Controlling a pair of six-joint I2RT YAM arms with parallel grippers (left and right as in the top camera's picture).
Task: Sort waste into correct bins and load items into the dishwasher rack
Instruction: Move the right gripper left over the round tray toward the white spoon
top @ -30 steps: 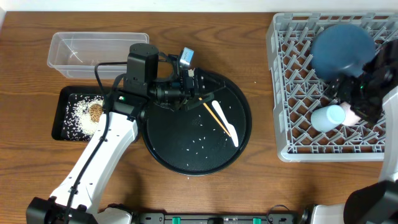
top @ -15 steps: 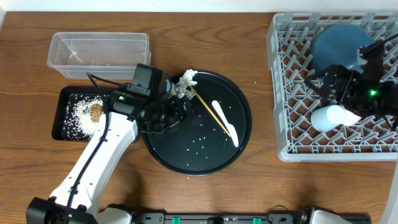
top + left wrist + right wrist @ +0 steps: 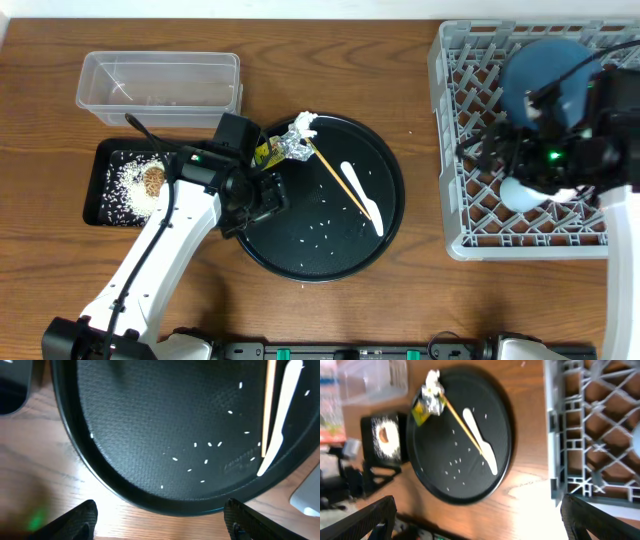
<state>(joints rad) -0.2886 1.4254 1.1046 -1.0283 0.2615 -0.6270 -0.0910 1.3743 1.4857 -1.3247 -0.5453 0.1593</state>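
The crumpled white tissue (image 3: 303,123), silver foil (image 3: 292,146) and yellow wrapper (image 3: 265,152) lie at the back left rim of the round black tray (image 3: 385,150). A white knife (image 3: 362,197) and scattered rice grains (image 3: 320,230) lie on it. My left gripper (image 3: 255,203) is open and empty over the tray's left rim (image 3: 100,475). The shallow black bin (image 3: 100,155) holds rice and a brown lump (image 3: 153,180). The clear tub (image 3: 160,85) is behind it. My right gripper (image 3: 520,155) is open over the grey rack (image 3: 450,130), which holds the dark blue bowl (image 3: 545,75) and a light blue cup (image 3: 522,192).
A thin wooden stick (image 3: 335,180) lies across the round tray beside the knife. The right wrist view shows the round tray (image 3: 500,420), the knife (image 3: 480,452) and the rack's corner (image 3: 560,485). The mint bowl is not in view, and only a bit of the white cup shows.
My left gripper has drawn back toward the tray's front left, uncovering the tissue, foil and wrapper. My right gripper has moved left and up from beside the cup.
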